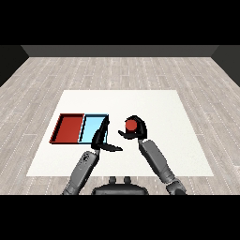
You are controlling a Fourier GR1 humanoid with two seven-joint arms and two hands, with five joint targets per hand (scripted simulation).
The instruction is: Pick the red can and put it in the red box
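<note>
Red can (131,125) stands upright, long axis vertical with its top facing the camera, enclosed by the curled fingers of the right robot hand (136,130) right of the light blue tray (89,127) (red tray (68,128) further left), left robot hand (102,139) open with straight fingers, white counter (164,112) on grey plank floor (117,70).

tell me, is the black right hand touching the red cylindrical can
Touching. The head view shows the right hand with its fingers curled round the red can, no gap between them.
</note>
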